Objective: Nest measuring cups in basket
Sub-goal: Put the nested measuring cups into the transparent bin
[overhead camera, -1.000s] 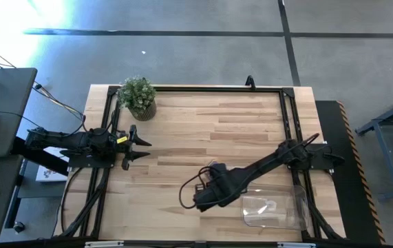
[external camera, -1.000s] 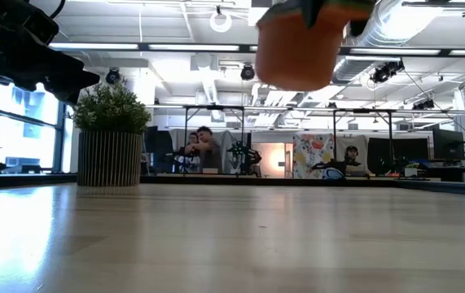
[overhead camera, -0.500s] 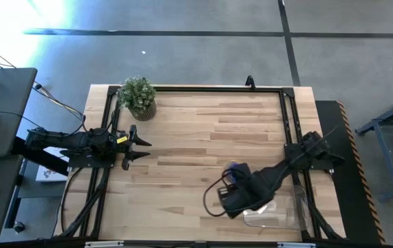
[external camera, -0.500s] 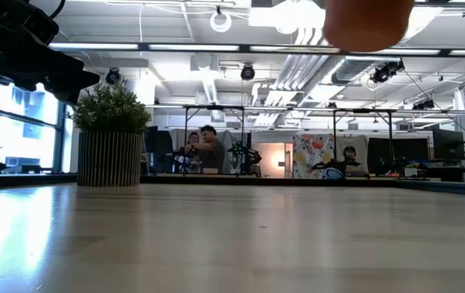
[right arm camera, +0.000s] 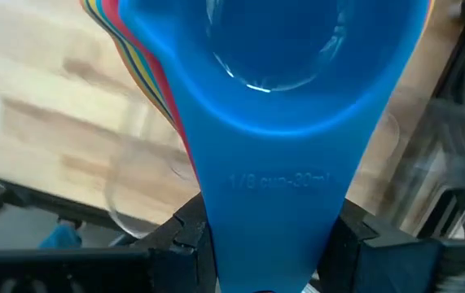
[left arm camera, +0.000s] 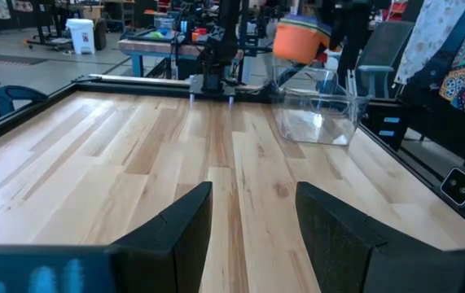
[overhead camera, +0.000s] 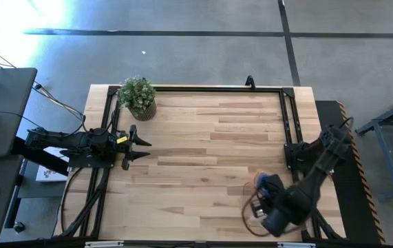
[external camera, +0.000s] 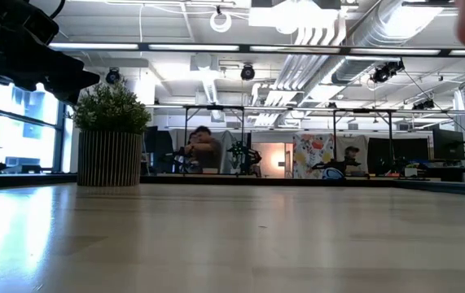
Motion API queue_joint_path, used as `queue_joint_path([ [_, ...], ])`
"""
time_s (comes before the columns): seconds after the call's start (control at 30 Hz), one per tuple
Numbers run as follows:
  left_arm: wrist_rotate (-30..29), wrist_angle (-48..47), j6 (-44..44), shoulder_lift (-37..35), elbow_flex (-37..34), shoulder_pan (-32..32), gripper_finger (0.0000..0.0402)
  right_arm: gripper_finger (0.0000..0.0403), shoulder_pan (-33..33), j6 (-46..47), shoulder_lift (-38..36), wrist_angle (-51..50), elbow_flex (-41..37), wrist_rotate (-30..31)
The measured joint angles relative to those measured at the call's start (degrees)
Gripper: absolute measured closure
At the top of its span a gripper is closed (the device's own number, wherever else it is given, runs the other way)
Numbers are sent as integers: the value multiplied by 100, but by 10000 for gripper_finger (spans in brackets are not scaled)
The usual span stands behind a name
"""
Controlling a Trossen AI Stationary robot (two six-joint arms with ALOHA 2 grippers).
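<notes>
My right gripper (overhead camera: 263, 198) is shut on a nested stack of measuring cups (overhead camera: 268, 183), with the blue cup on top and an orange one outermost (left arm camera: 300, 41). The stack hangs in the air above the clear basket (left arm camera: 318, 110), which stands on the table near its right near corner. In the high view my arm covers most of the basket (overhead camera: 250, 212). My left gripper (overhead camera: 141, 145) is open and empty, at rest by the table's left edge. My right gripper pinches the stacked handles (right arm camera: 273, 203) between its two fingers (right arm camera: 190, 232), with the blue cup's handle on top. The cups' bowls (right arm camera: 273, 49) stick out beyond the fingertips. The stack is lifted clear, over the basket.
A potted green plant (overhead camera: 138, 96) stands at the table's far left corner. The black frame rails (overhead camera: 289, 117) run along the table's sides. Bare wooden tabletop (overhead camera: 203, 151) lies between the two arms.
My right gripper has carried the cup stack toward the table's right edge and a little toward the near edge. It went from beside the basket's left side to above the basket. In the low view the stack has passed up and out at the right.
</notes>
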Motion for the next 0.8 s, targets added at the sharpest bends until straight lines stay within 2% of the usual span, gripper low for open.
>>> queue_joint_path([
  [0.13, 2, 0, 2, 0, 0, 1, 234, 277, 450, 317, -112, 514, -558, -49],
  [0.27, 0, -2, 0, 0, 0, 0, 234, 277, 692, 149, -162, 1180, -1103, -290],
  [0.5, 0, -2, 0, 0, 0, -1, 234, 277, 782, -782, -207, 1802, -1781, -692],
  [0.8, 0, 0, 0, 1, 0, 1, 234, 277, 366, -2540, -209, 2496, -2504, -1423],
])
